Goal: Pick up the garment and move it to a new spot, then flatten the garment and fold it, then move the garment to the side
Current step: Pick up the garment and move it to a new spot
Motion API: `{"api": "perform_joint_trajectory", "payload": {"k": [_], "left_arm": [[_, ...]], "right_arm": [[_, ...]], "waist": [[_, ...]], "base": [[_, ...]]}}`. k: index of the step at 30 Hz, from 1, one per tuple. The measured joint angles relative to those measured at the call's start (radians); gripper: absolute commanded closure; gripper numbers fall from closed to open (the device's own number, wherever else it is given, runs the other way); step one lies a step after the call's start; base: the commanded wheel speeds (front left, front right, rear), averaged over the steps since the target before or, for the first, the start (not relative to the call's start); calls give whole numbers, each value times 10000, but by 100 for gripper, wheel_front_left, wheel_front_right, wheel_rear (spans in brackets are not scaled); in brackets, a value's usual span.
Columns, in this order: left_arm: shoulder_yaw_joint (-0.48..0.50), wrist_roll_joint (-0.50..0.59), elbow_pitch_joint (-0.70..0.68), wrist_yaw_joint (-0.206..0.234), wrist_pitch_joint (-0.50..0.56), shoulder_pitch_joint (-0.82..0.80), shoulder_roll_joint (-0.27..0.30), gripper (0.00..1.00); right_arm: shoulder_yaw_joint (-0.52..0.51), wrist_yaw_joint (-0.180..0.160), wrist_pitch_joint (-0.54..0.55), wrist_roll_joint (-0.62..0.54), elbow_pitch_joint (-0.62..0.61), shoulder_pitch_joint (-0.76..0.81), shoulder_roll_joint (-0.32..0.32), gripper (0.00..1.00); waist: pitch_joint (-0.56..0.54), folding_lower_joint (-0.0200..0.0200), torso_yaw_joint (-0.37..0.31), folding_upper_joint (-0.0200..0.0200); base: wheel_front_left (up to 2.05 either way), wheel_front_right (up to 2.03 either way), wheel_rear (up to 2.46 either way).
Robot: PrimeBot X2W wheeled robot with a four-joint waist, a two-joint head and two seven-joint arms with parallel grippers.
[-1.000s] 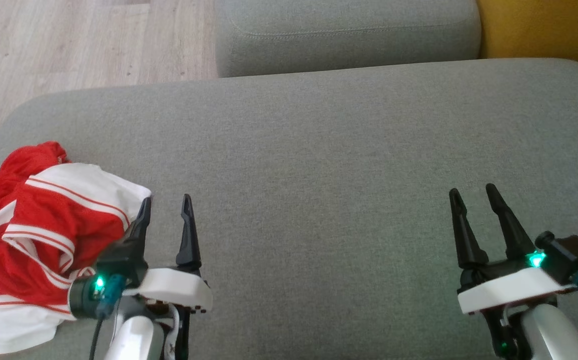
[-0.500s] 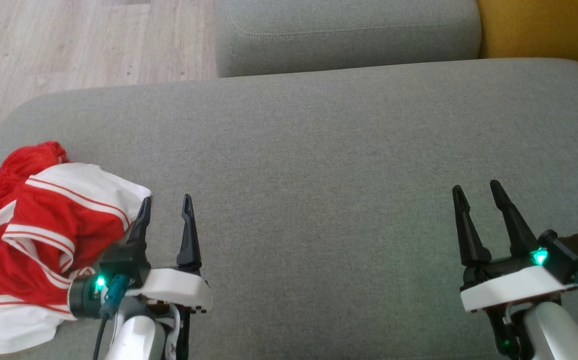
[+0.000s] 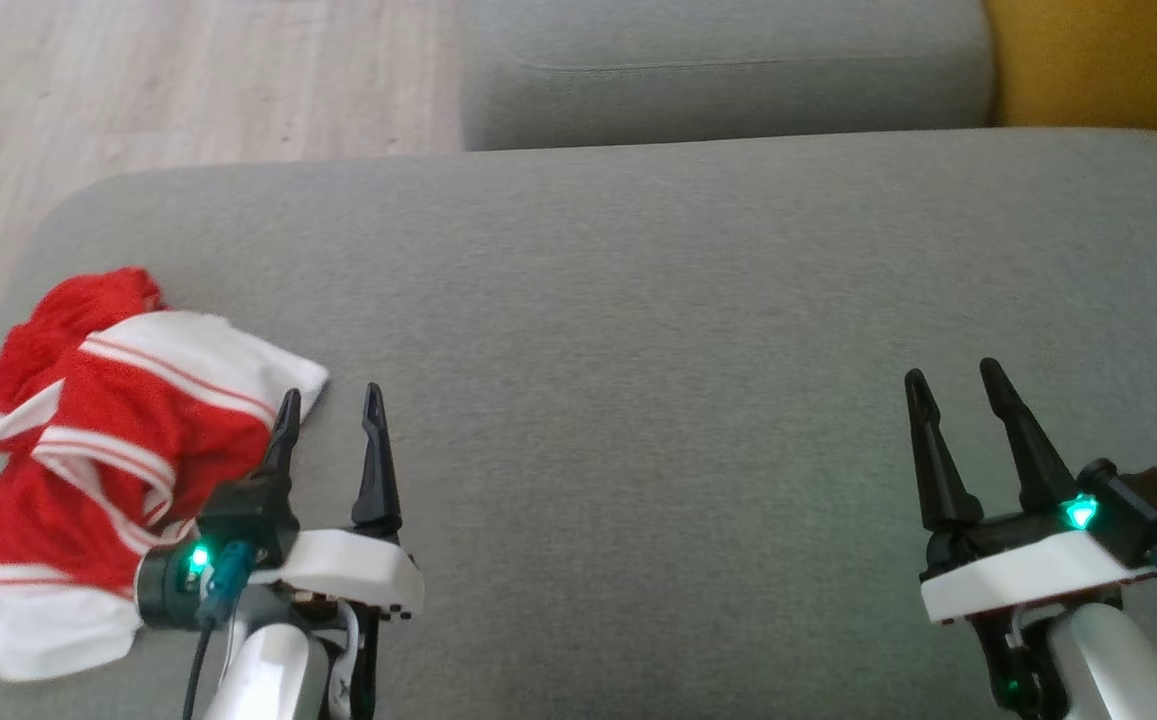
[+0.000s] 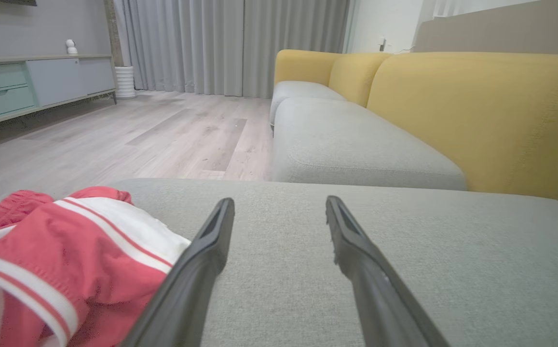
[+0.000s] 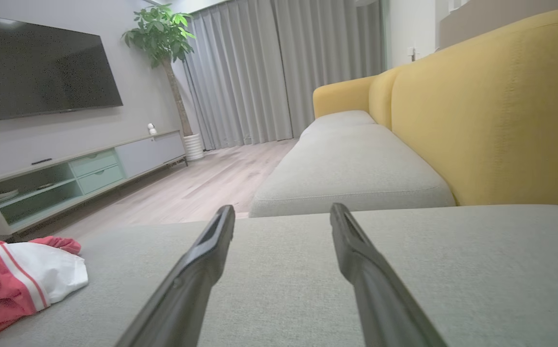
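Stretching from side to side under both arms, a wide grey sofa seat cushion (image 3: pixel 638 300) is seen. Behind it a second grey cushion (image 3: pixel 718 70) is placed, with a yellow backrest (image 3: pixel 1098 60) at the far right and a pale wooden floor (image 3: pixel 188 80) at the far left. The garment (image 3: pixel 88 440), red with white panels and stripes, is laid crumpled in a heap at the left end of the wide cushion. The left gripper (image 3: pixel 330 395) is held low over the cushion, just beside the right edge of the garment. Its fingers (image 3: pixel 374 460) are spread wide and nothing is held between them. Whether the outer finger is touching the white cloth cannot be told. The right gripper (image 3: pixel 950 372) is held well apart from the garment, over the right part of the cushion, with its fingers likewise opened and nothing gripped.
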Motion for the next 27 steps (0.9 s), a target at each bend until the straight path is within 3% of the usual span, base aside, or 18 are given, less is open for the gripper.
{"api": "perform_joint_trajectory", "payload": {"k": [27], "left_arm": [[433, -98, 2, -10, 0, 57, 27, 0]], "right_arm": [[575, 0, 0, 320, -251, 81, 4, 0]], "waist": [[-20, 0, 3924, 0]], "base": [[0, 0, 0]]}}
